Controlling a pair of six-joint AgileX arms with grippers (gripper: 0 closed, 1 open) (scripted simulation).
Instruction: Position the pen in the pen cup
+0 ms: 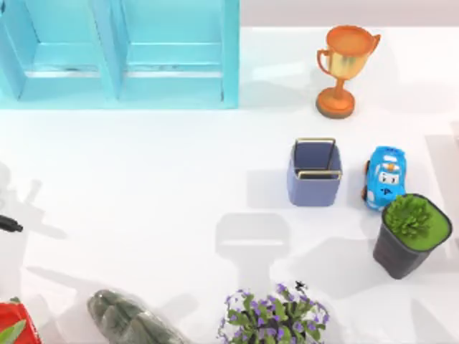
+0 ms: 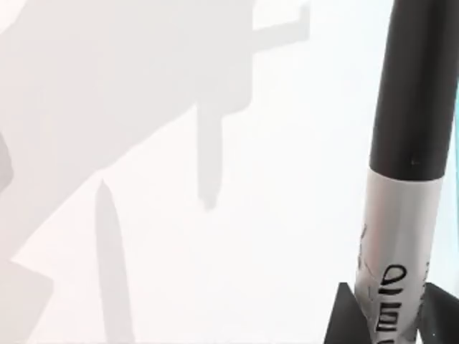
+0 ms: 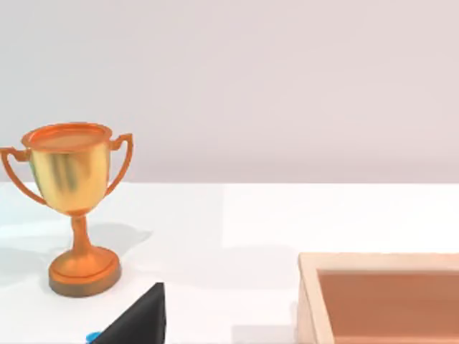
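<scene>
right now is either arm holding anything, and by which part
The left gripper holds the pen, its jaws closed on the silvery-grey middle band with the black end pointing away. The right gripper carries nothing that I can see.

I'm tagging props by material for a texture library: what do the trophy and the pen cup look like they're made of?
The trophy looks like polished metal, gold bowl over a coppery-orange stem and base: it shows soft streaked reflections in the right wrist view. The pen cup has matte periwinkle walls, perhaps plastic or fabric, with no gloss, edged by a thin gold rim that looks metallic.
</scene>
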